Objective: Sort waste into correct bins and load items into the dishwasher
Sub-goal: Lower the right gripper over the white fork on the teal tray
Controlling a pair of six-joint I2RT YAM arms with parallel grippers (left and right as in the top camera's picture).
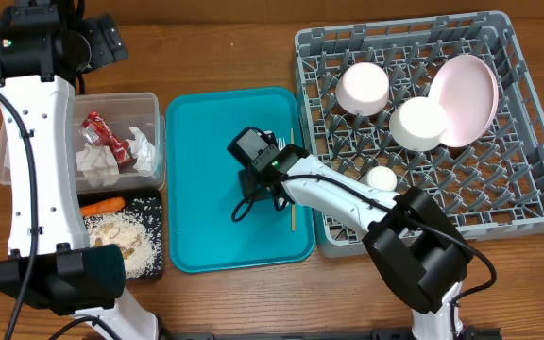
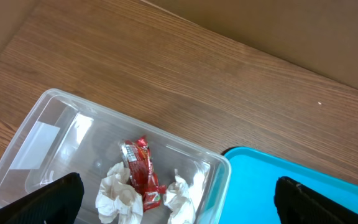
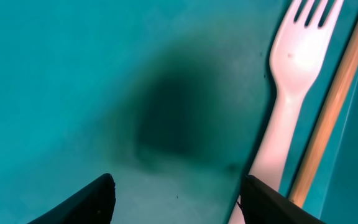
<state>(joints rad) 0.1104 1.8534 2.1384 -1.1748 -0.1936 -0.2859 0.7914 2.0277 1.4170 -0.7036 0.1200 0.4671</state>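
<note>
- Overhead: my right hand [image 1: 258,186] hangs low over the teal tray [image 1: 196,217], partly open and holding nothing. The white fork [image 1: 279,144] and the wooden stick [image 1: 292,189] lie on the tray just beside this hand, on its side toward the grey rack [image 1: 395,26]. I judge that the step is to take the fork for the rack.
- Left wrist: my left hand [image 2: 176,193] stands wide open and empty above the clear tub [image 2: 73,143]. The red wrapper [image 2: 143,174] and the napkins [image 2: 120,196] lie in the tub under it. This hand is not needed now.
- Right wrist: only bare tray shows between the two fingertips of the right hand. The fork is to the right of the hand, and its handle passes just beside the right fingertip [image 3: 269,205], outside the gap. The stick lies beyond the fork; I cannot tell if they touch.
- To do it well, I would move the hand to the right until the handle is in the middle of the gap and the stick stays outside. The fork lies flat and thin, so I would go down almost to the tray and close slowly, because the smooth plastic may slip away.
</note>
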